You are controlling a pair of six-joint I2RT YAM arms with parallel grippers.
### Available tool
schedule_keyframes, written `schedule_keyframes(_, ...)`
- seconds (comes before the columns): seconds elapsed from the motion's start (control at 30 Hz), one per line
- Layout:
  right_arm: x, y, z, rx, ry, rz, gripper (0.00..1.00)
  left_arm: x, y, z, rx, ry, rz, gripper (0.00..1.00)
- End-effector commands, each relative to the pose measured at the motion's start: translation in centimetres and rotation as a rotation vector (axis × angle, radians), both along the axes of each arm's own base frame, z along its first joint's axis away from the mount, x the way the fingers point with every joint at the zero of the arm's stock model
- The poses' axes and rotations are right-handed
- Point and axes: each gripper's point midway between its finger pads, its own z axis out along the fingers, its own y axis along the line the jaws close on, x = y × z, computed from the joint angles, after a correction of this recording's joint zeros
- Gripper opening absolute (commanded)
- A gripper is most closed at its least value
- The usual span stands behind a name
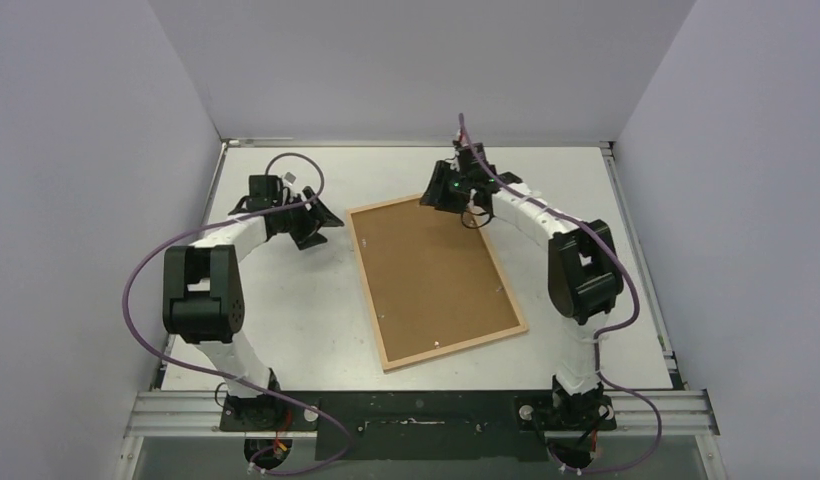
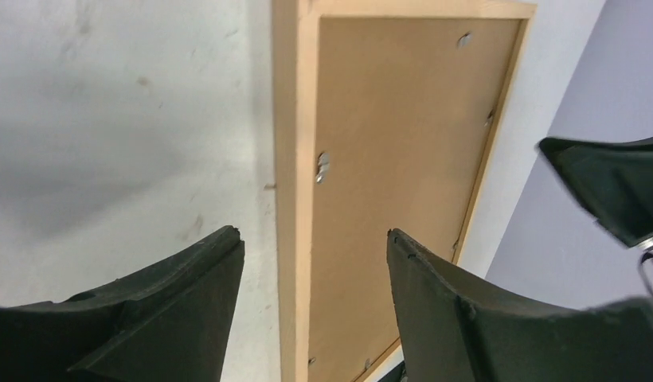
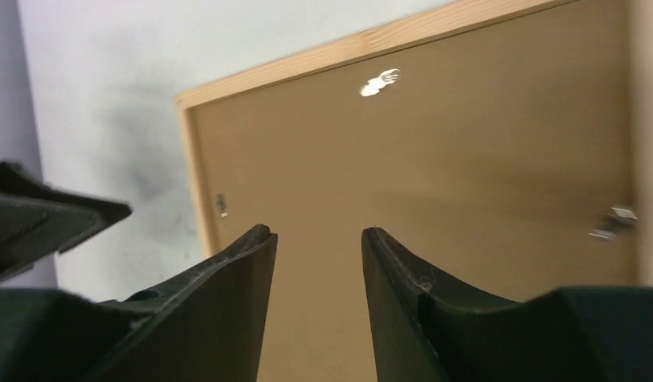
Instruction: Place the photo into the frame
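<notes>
Frame point(image 1: 456, 346) on table point(image 1: 286, 300); backing board point(image 1: 436, 280) within

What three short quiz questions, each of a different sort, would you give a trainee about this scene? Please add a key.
1. True or false: the frame lies on the table with its brown backing board facing up.
2. Fill in: the jaws of the left gripper and the right gripper both stand ____, with nothing between them.
3. Choose one: which gripper is beside the frame, over the bare table, in the top view? A) left gripper B) right gripper C) neither

Key: 1 true; 2 open; 3 A.
</notes>
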Motion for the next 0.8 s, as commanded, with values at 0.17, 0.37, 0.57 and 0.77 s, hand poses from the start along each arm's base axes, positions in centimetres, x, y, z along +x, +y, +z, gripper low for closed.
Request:
schedule_keyframes(0.17,-0.8,12.4,-1.3,0.232,0.033,0.125,0.21,5.7,-1.1,-0.4,-0.05,-0.025,-0.028,0.39)
schedule_keyframes(0.37,-2.1,15.5,-4.5,0.222,0.112,0.169,0.18,6.7,-1.3,-2.3,-0.061,0.036,-0.013,0.35)
schedule_keyframes(0.57,-2.9,17.4,-6.0,0.23,0.14,0.218,0.23,6.1,-2.1,-4.1,-0.062,0.086,-0.042,0.34)
schedule_keyframes(0.77,-3.7,18.7,-7.8,0.21,0.172,0.249,0.14,6.1,-2.4,-5.5,-0.068,0.124,-0.043,0.25)
